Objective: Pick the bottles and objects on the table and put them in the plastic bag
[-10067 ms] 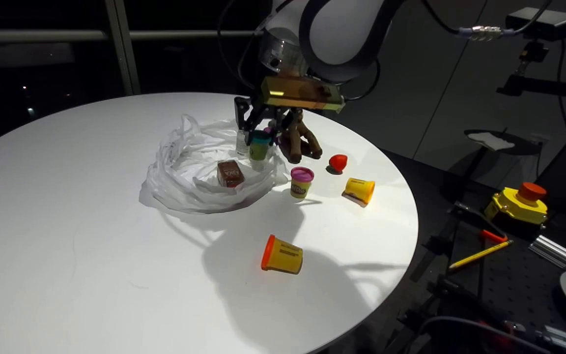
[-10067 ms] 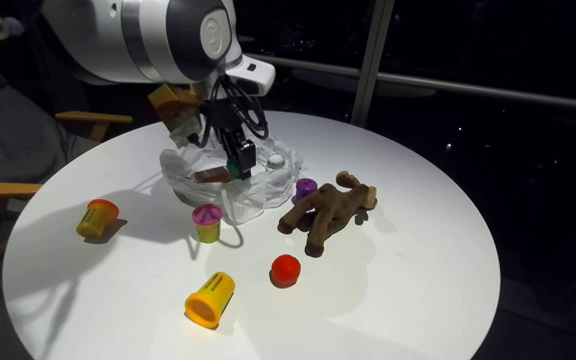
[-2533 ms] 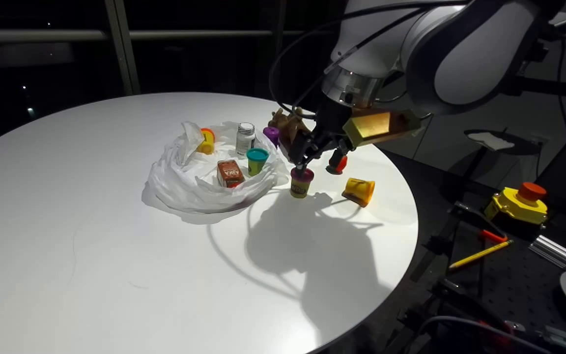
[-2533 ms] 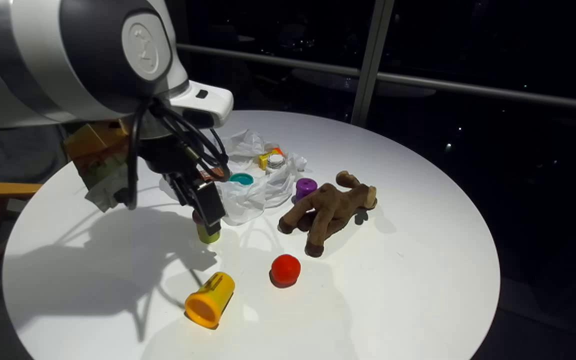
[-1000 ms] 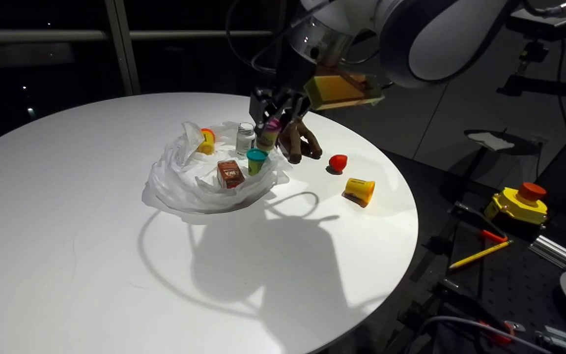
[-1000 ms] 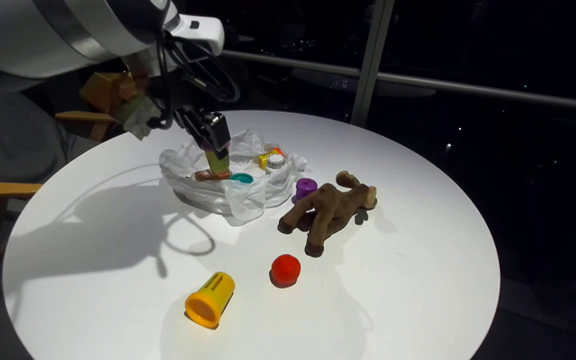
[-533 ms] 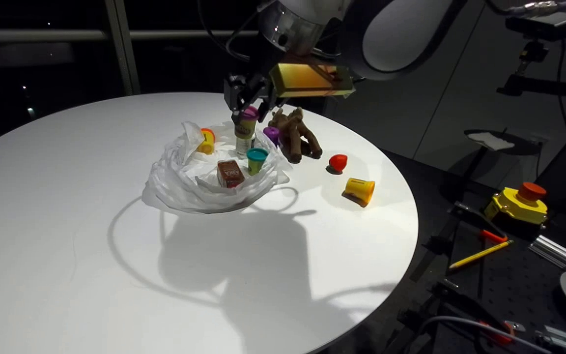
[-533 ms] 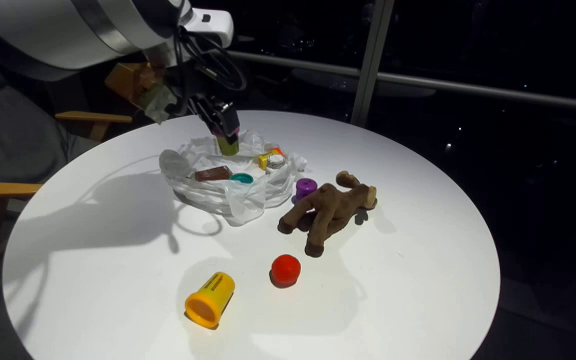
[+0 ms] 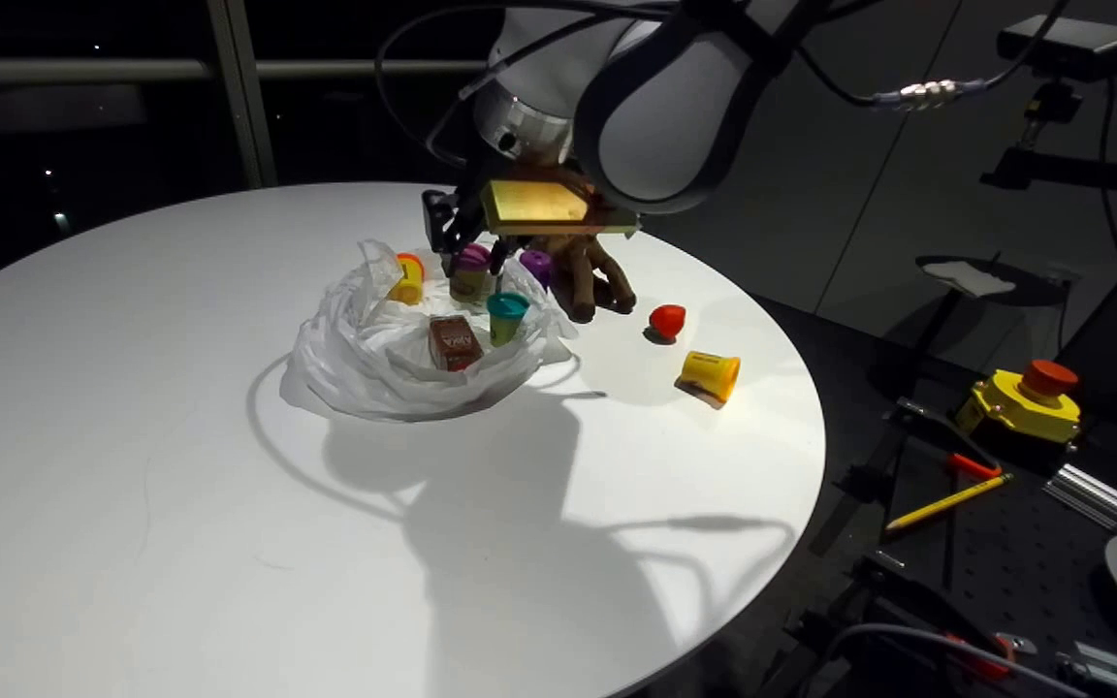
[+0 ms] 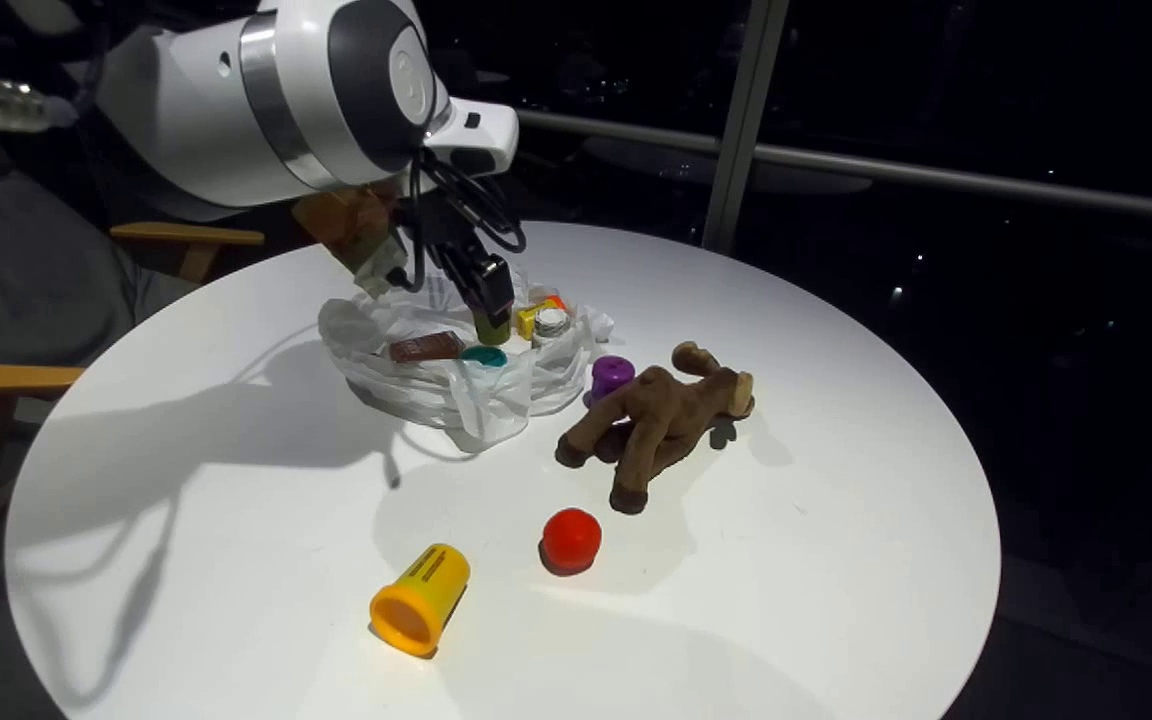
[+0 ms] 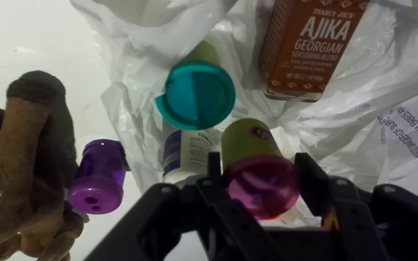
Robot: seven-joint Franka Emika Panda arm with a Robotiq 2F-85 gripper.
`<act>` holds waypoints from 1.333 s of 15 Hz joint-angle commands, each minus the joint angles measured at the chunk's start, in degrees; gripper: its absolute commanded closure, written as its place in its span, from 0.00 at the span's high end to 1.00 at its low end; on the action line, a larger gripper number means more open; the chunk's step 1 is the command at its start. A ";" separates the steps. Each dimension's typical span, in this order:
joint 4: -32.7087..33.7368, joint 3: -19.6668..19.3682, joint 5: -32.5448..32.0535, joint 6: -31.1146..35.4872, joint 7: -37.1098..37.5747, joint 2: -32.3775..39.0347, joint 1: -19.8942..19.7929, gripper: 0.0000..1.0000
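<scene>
My gripper [image 11: 259, 165] is shut on a tub with a pink lid [image 11: 252, 141], gripped around the lid, its yellow-green body pointing down. It hangs over the far part of the open plastic bag [image 9: 374, 388]; whether its base touches the bag cannot be told. Inside the bag are a teal-lidded tub [image 11: 198, 94], a brown seasoning bottle [image 11: 310, 50], a white bottle [image 11: 187, 154] and an orange-lidded yellow tub [image 9: 409, 279]. On the table [image 9: 229, 533], outside the bag, lie a yellow tub [image 10: 426, 600], a red piece [image 10: 571, 540], a purple bottle [image 10: 612, 376] and a brown plush animal [image 10: 661, 420].
The purple bottle stands between the bag's edge and the plush. In an exterior view a yellow box with a red button [image 9: 1019, 402] and a pencil [image 9: 948, 501] rest on a dark surface beyond the table's rim. A chair armrest [image 10: 186, 233] stands behind the table.
Earlier my gripper was at the teal-lidded tub, and the orange-lidded tub moved from table to bag. Since then the pink-lidded tub was gripped, lifted, carried over the bag and lowered.
</scene>
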 commanded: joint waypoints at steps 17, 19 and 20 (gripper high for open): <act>0.63 -2.78 10.69 -5.71 -5.81 -6.06 3.80 1.00; -3.24 -8.92 6.73 -6.99 -2.22 -11.18 8.37 1.00; -4.98 -11.76 4.12 -8.55 -0.26 -13.86 10.14 1.00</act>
